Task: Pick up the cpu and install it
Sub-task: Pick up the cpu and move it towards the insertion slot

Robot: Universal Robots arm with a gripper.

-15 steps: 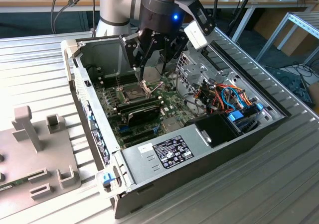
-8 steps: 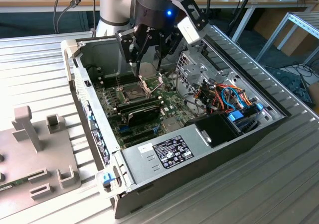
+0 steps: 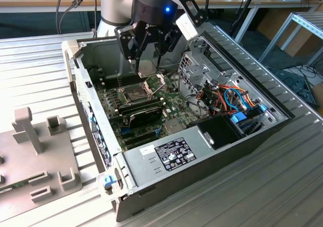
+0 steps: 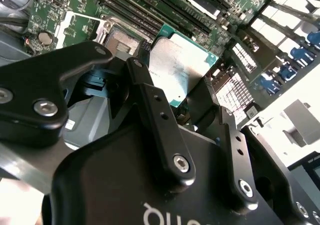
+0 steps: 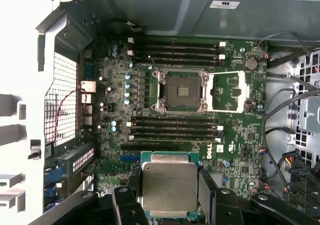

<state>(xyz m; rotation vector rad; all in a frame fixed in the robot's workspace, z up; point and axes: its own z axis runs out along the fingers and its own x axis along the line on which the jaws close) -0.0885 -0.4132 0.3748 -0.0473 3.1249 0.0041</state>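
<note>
The cpu (image 5: 169, 183) is a flat square chip with a dull silver top and a green rim. My gripper (image 5: 167, 192) is shut on it, one black finger on each side. In the second wrist view the cpu (image 4: 182, 65) sits between the fingers (image 4: 146, 87), tilted over the board. In the exterior view the gripper (image 3: 147, 65) hangs inside the open computer case, and the cpu (image 3: 147, 69) is a little above the open socket (image 3: 140, 92). The socket (image 5: 181, 91) is bare, with its metal frame swung open.
Black memory slots (image 5: 175, 127) flank the socket on the green motherboard (image 5: 240, 150). A power supply (image 3: 166, 154) and a drive cage with coloured cables (image 3: 229, 98) fill the case's side toward the exterior view's right. A grey fixture (image 3: 35, 151) stands on the table at the exterior view's left.
</note>
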